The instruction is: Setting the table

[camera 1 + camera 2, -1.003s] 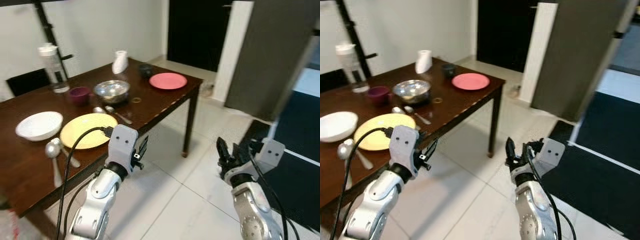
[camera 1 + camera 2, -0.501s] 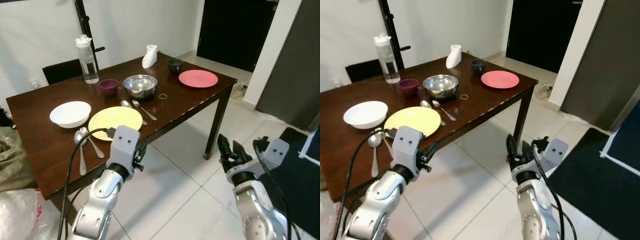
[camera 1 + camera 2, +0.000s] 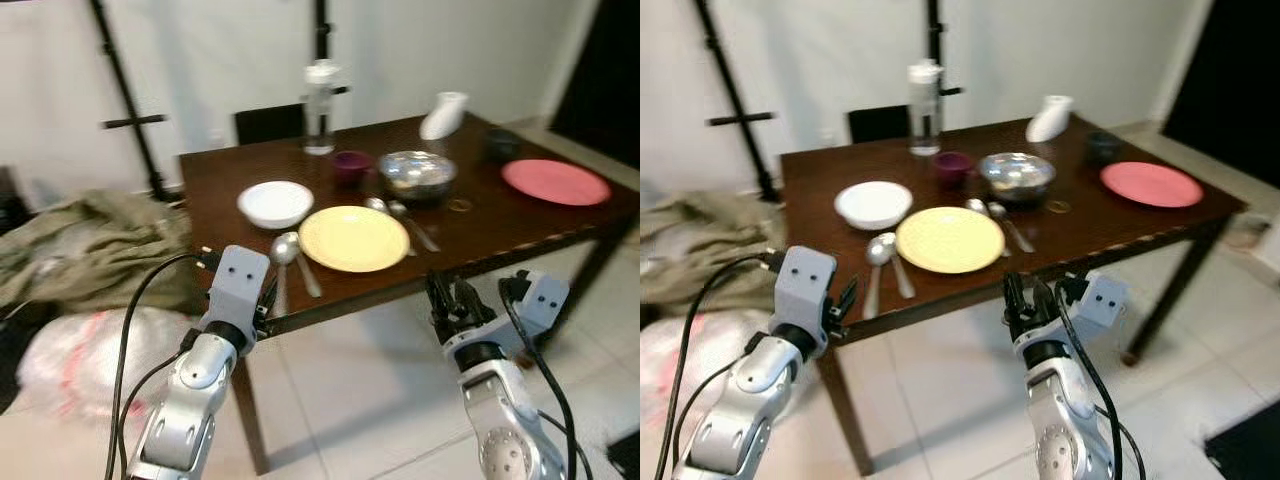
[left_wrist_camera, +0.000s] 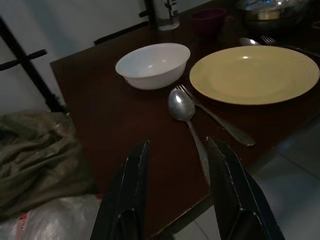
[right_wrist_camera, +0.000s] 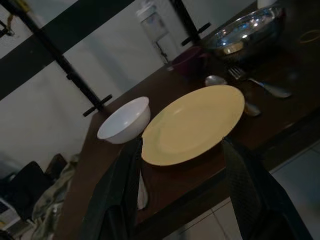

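Left end effector (image 4: 176, 192) hovered with fingers parted and empty, off the tabletop (image 3: 210, 185) edge nearest the yellow plate (image 3: 354, 238). White bowl (image 3: 275, 203) and spoon (image 3: 282, 250) lay left of that plate; right end effector (image 5: 180, 192), parted and empty, hung below it.

Landmark: plate (image 3: 950, 239), on table (image 3: 820, 215). Left of plate: spoon (image 3: 877, 255) and fork (image 3: 900, 276). Behind-left: bowl (image 3: 873, 203). Right: second spoon (image 3: 978, 209) and fork (image 3: 1015, 236). Behind: metal bowl (image 3: 1017, 176), cup (image 3: 951, 165), bottle (image 3: 924, 96). Far right: second plate (image 3: 1151, 184).
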`<state>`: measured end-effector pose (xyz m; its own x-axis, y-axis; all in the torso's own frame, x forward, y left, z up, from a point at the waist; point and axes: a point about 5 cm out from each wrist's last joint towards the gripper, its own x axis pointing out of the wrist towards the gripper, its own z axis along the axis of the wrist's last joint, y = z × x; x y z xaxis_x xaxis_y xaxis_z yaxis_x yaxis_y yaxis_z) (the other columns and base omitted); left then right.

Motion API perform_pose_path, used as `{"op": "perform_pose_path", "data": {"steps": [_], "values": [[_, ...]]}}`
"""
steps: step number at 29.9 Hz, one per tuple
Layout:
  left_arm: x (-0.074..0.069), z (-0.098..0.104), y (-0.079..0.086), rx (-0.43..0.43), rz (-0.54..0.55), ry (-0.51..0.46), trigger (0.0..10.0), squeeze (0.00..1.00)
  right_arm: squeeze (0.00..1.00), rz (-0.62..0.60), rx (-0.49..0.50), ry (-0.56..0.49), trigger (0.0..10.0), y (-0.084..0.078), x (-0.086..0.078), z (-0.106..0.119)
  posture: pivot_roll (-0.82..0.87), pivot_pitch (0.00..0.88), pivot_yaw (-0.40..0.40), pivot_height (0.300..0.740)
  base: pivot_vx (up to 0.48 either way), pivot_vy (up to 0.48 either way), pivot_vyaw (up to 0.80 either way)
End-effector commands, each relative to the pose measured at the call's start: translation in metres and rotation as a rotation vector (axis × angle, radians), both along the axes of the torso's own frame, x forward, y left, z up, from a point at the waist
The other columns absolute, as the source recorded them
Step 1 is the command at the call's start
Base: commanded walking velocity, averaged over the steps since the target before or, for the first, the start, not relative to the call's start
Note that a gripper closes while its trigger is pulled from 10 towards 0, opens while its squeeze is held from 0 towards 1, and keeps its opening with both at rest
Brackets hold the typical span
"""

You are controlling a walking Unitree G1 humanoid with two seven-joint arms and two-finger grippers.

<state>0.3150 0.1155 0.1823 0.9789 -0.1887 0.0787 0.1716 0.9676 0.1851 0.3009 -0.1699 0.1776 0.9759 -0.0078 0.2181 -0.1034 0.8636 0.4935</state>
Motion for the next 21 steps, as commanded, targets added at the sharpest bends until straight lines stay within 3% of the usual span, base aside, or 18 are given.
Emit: {"op": "perform_pose_path", "data": {"steps": [1, 5, 21], "values": [[0.003, 0.000, 0.000, 0.014, 0.011, 0.015, 10.0, 0.00, 0.00, -0.005, 0.011, 0.010, 10.0, -0.001, -0.002, -0.002, 0.02, 0.025, 0.077, 0.740, 0.000, 0.000, 0.80], [0.004, 0.002, 0.000, 0.021, 0.010, 0.005, 10.0, 0.00, 0.00, -0.020, -0.005, 0.009, 10.0, -0.003, -0.002, -0.002, 0.03, 0.024, 0.078, 0.740, 0.000, 0.000, 0.80], [0.008, 0.005, -0.004, 0.042, -0.006, -0.025, 10.0, 0.00, 0.00, -0.108, -0.071, -0.016, 10.0, -0.012, -0.001, 0.004, 0.02, 0.020, 0.082, 0.740, 0.436, 0.000, 0.00]]}}
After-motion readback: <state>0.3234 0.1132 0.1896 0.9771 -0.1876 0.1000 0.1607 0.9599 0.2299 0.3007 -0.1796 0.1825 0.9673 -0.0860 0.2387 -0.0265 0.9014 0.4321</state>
